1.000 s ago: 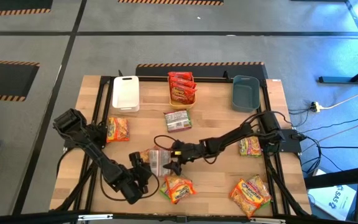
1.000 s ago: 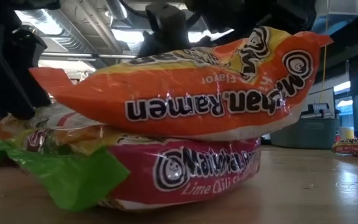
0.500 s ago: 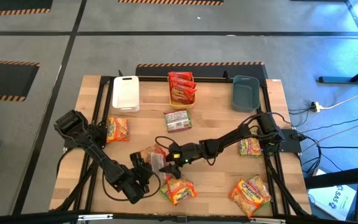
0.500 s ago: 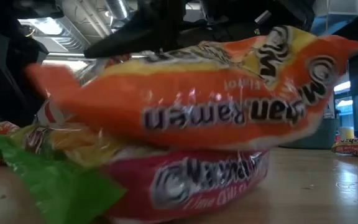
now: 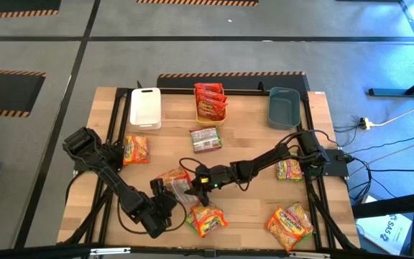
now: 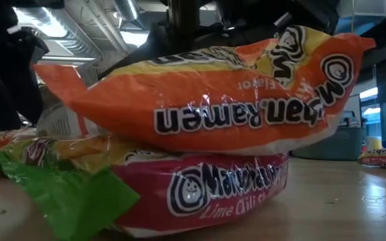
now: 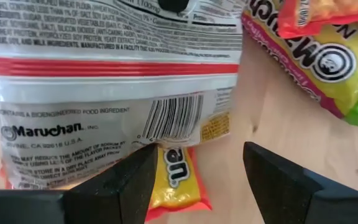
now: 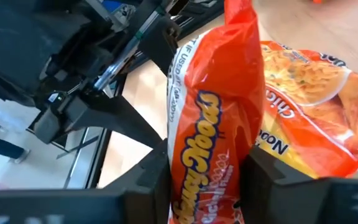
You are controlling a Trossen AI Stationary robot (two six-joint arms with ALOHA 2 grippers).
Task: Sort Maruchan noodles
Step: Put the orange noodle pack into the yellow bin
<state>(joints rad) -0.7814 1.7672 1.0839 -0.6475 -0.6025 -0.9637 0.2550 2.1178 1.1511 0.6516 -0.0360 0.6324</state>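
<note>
Right wrist view shows the right gripper [image 8: 207, 180] clamped on an orange packet [image 8: 213, 124] standing on edge between its 2 fingers, with a second orange packet [image 8: 309, 106] lying flat just behind it. From above, that gripper [image 5: 195, 184] sits near the table's front middle, holding the packet [image 5: 178, 180] just beside the left gripper [image 5: 165, 203]. Against the frame 1 second earlier, the right arm has reached further toward the left arm and the held packet still shows its silvery back from above; half a second ago the low view was smeared by the jostled stack, and now the top orange packet [image 6: 206, 94] lies settled on the lime-chili packet [image 6: 200, 187]. The left gripper [image 7: 194, 171] stands open, its fingers either side of a gap, with a packet's printed white back [image 7: 110, 81] just ahead and a yellow packet [image 7: 176, 180] under its edge. My reading is that 1 packet has been lifted clear of the front pile and is ready to be carried to a bin: the orange bin [image 5: 210, 105] at the back already holds several red packets, while the white bin [image 5: 144, 106] and grey-blue bin [image 5: 284, 106] look empty. Other packets remain scattered, so sorting is at an early stage.
</note>
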